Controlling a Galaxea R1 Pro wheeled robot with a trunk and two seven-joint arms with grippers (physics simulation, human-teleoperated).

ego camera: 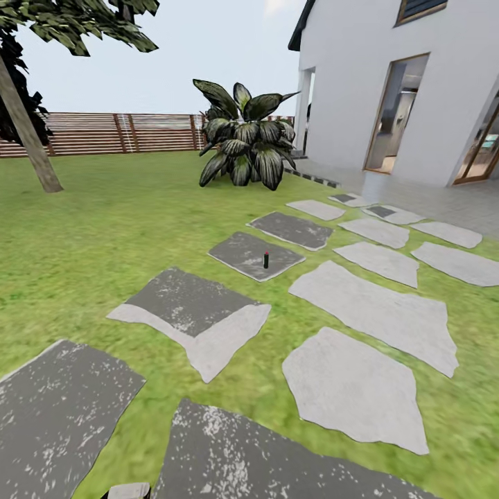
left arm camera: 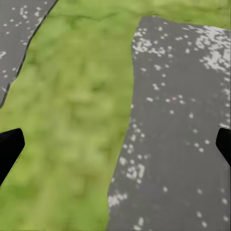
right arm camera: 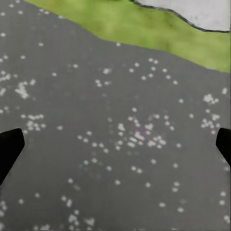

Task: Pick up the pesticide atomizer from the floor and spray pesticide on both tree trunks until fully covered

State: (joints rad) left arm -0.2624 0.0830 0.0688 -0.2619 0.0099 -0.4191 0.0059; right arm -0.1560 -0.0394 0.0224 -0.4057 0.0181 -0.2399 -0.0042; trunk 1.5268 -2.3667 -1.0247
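White house [ego camera: 416, 90], slatted fence [ego camera: 125, 133], lawn.

Bright, even daylight, no cast shadows; grass [ego camera: 104, 229] texture blurry throughout.

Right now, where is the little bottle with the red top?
In the head view, the pesticide atomizer stands upright on a dark grey slab in the lawn, ahead near the middle, well in front of the big leafy plant.

Green lawn [ego camera: 104, 229], grey speckled slabs [ego camera: 256, 255]
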